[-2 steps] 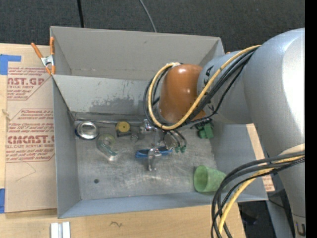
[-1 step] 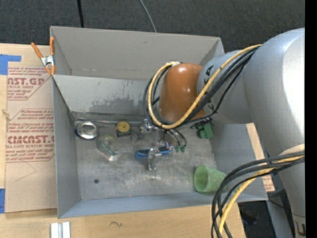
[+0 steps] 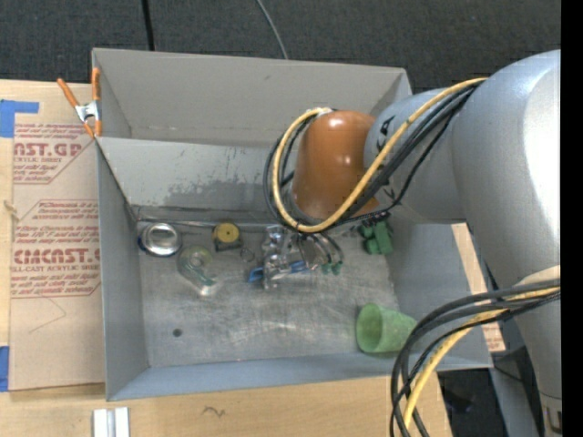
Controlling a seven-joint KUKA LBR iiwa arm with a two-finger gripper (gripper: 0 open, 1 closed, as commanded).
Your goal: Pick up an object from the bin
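Your gripper (image 3: 290,258) is down inside the grey metal bin (image 3: 123,271), low over the middle of the floor and close to the back wall. The rounded orange cover (image 3: 332,162) on the wrist sits directly above it, with black and yellow cables (image 3: 279,176) looped around that cover. From this angle you cannot tell whether the gripper is spread or closed, and you cannot see anything clamped in it.

The thing nearest to it is a small blue piece (image 3: 259,276) lying on the floor at the gripper's lower-left edge. It is touching or almost touching the metal tip, and you cannot tell which.

To the left of the gripper, along the back wall, you have a small round yellow and dark disc (image 3: 226,235). Further left is a shiny silver round can end (image 3: 159,239). A clear plastic cup (image 3: 198,271) lies tipped on its side just in front of those two.

To the right, a dark green blocky plastic piece (image 3: 375,237) sits against the back wall beneath the arm. A pale green soft cup shape (image 3: 381,328) lies on its side near the front right corner, well apart from the gripper.
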